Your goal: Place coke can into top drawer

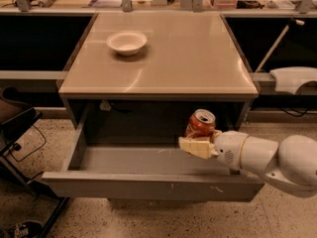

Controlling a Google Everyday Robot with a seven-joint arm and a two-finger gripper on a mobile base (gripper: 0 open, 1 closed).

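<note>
The coke can (201,123), red with a silver top, is held upright in my gripper (196,144) above the right part of the open top drawer (148,185). The gripper's cream fingers (193,147) are closed around the can's lower part. My white arm reaches in from the right. The drawer is pulled out below the table top, its grey floor bare, its front panel showing small white scuffs.
A white bowl (127,42) sits on the beige table top (163,63) at the back left. A dark chair (15,123) stands at the left of the drawer. A white robot part (292,78) shows at the right. Cluttered counters run along the back.
</note>
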